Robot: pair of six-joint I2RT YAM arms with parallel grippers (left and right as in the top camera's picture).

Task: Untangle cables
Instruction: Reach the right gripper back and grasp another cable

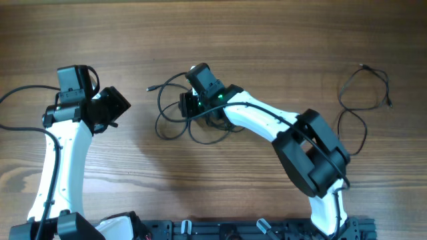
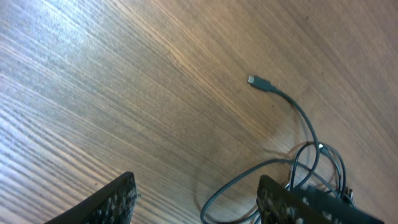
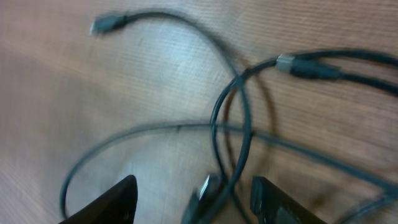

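The cables lie as a loose tangle of thin black loops point(image 1: 159, 113) at the table's middle, with one plug end point(image 1: 151, 88) sticking out to the left. My right gripper point(image 1: 190, 107) sits over this tangle. In the right wrist view it is open point(image 3: 193, 202), with a plug end point(image 3: 205, 193) and a crossing strand point(image 3: 239, 118) between its fingers. My left gripper point(image 1: 117, 107) is open and empty to the left of the tangle. In the left wrist view point(image 2: 196, 205) the free plug point(image 2: 256, 81) and the loops point(image 2: 305, 158) lie ahead and to the right.
A separate thin black cable point(image 1: 364, 67) lies in loose curves at the far right of the wooden table point(image 1: 267, 40). Thicker black arm cables trail off at the left edge point(image 1: 13, 97). A black rail point(image 1: 220, 230) runs along the front edge.
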